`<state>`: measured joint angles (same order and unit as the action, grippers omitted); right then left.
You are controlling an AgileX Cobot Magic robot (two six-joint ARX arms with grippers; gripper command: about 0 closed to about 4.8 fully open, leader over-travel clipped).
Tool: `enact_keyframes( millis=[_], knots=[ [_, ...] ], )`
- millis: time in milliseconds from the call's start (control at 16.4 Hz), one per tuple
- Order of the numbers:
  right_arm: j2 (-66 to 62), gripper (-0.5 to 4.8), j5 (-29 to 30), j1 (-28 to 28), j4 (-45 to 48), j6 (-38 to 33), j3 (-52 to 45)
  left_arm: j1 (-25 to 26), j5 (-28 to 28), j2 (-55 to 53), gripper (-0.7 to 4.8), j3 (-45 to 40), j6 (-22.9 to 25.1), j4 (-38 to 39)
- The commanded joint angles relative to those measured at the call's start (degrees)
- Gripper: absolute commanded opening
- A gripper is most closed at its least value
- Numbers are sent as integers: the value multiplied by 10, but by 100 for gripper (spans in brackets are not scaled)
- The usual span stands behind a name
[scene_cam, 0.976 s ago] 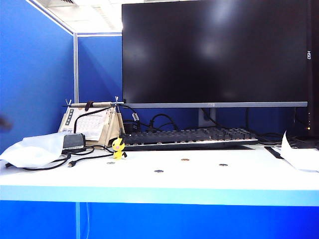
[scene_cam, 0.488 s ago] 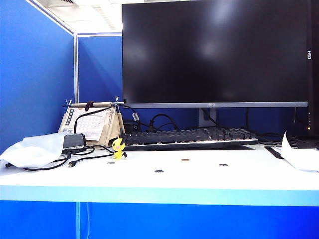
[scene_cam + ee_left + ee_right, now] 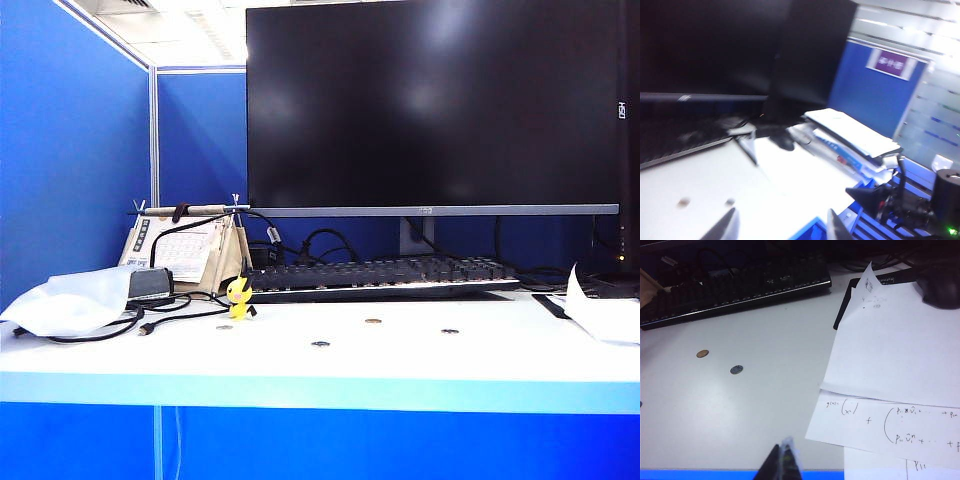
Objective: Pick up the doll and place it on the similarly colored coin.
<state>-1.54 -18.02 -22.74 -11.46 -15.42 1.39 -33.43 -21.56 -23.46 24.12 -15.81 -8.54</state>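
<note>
Exterior view: the doll (image 3: 238, 297) stands upright on the white counter (image 3: 400, 360), at its left, just in front of the left end of the keyboard (image 3: 375, 274) and beside black cables (image 3: 150, 318). The brownish-gold coin (image 3: 373, 321) lies flat near the counter's middle, well apart from the doll. Two dark coins (image 3: 320, 344) (image 3: 450, 331) and a pale coin (image 3: 224, 327) also lie on the counter, the pale one just beside the doll. A large dark monitor (image 3: 430, 105) stands behind the keyboard. Neither arm appears here.

Left wrist view: blurred. The left claw (image 3: 782, 227) hangs above the counter's edge with its fingers (image 3: 725, 227) parted and nothing between them. Two coins (image 3: 684, 202) show as smudges; their colour cannot be told.

Right wrist view: the right claw (image 3: 781, 462) sits above the counter's near edge, fingertips together, holding nothing. The brownish coin (image 3: 702, 354) lies near a dark coin (image 3: 736, 370). Paper sheets (image 3: 890, 365) cover the counter alongside.
</note>
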Motion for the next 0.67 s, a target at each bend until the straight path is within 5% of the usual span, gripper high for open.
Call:
enact_keyframes(
  millis=[61,183,305,671],
  knots=[
    [2,-5,0,0,-1,0,-3,-167,428,-110,233,30,67,-29],
    [3,-5,0,0,-1,0,-3,-250,661,-207,233,44,98,-66],
    [3,-5,0,0,-1,0,-3,-275,773,-349,233,45,99,-180],
    [5,-5,2,0,0,0,-3,-290,721,-596,234,134,106,-175]
  ],
)
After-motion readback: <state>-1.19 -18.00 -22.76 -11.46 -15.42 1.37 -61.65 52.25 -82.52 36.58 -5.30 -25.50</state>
